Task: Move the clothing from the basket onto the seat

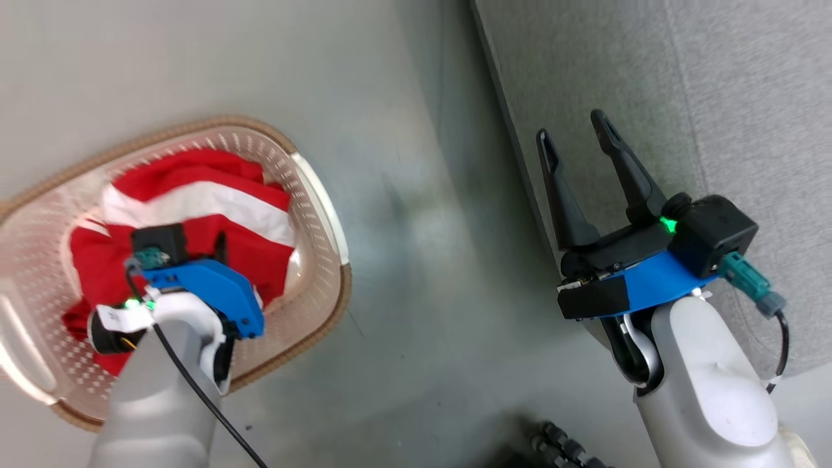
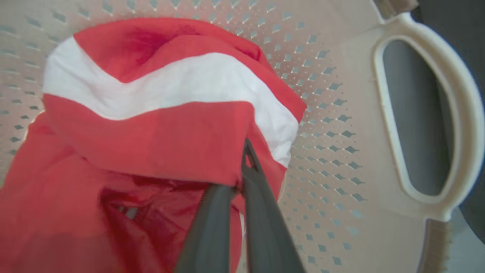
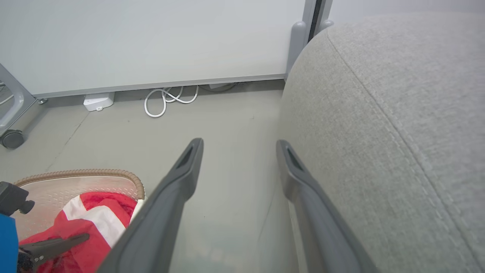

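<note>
The basket (image 1: 318,195) stands on the floor at the left, cream with a brown rim, and the red clothing (image 1: 201,195) with a white stripe lies bunched inside it. My left gripper (image 1: 218,250) reaches down into the basket. In the left wrist view it (image 2: 238,170) is shut on a fold of the clothing (image 2: 170,132), beside the basket's wall and white handle (image 2: 466,125). My right gripper (image 1: 572,130) hangs open and empty at the edge of the grey seat (image 1: 715,97). In the right wrist view its right finger is beside the seat's (image 3: 379,113) rounded edge.
Grey floor lies between the basket (image 3: 94,174) and the seat. A coiled white cable (image 3: 166,100) and a small white box (image 3: 98,101) lie along the pale wall. A caster wheel (image 3: 13,138) stands at the far left.
</note>
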Controlling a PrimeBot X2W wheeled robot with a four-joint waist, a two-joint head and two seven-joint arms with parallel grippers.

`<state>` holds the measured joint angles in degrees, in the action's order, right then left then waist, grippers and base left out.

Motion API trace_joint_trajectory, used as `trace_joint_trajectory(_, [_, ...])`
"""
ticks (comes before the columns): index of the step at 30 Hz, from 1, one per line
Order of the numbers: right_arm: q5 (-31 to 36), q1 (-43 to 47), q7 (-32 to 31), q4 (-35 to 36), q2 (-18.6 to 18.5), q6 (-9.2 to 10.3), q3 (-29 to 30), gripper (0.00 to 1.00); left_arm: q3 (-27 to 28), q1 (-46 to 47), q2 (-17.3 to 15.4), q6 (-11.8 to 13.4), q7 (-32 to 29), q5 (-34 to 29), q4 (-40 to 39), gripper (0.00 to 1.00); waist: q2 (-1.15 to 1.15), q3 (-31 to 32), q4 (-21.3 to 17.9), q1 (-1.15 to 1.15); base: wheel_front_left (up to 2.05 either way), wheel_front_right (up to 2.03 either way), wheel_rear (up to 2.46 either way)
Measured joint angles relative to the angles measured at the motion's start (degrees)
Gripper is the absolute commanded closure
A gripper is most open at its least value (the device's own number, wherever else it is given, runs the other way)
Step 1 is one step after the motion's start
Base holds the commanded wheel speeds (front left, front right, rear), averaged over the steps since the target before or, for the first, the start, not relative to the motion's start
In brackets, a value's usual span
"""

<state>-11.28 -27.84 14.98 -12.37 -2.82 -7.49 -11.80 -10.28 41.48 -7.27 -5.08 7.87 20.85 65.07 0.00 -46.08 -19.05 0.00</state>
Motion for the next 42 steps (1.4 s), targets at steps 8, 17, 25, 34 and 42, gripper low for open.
trace_joint_trajectory(8, [3.66,3.31,0.01,-6.16,0.04,0.00,1.16,0.00,-4.52,-2.78,2.96,-1.53,2.77,-0.74,2.97,1.00,0.00,11.84,2.99,0.00,0.00,0.00,0.00])
trace_joint_trajectory(17, [5.68,8.21,-1.97,-9.40,0.04,0.00,2.02,0.00,-12.89,-6.14,4.11,-2.13,3.23,1.03,0.02,1.00,0.01,26.83,6.74,-0.02,0.00,0.00,0.00])
trace_joint_trajectory(25, [5.83,13.35,-4.35,-9.67,0.04,0.00,2.05,0.00,-22.62,-7.70,4.33,-2.14,1.45,8.37,-9.82,1.00,0.01,38.28,10.09,-0.02,0.00,0.00,0.00])
trace_joint_trajectory(34, [5.86,16.74,-6.68,-7.78,0.03,0.00,1.23,0.00,-29.82,-2.78,4.36,-2.30,-1.85,12.34,-19.68,1.00,0.01,46.83,12.67,-0.02,0.00,0.00,0.00])
trace_joint_trajectory(42, [5.78,17.80,-7.68,-6.58,0.03,0.00,0.24,0.00,-32.67,1.99,4.38,-2.30,-4.65,13.10,-24.32,1.00,0.01,48.58,12.82,-0.01,0.00,0.00,0.00])
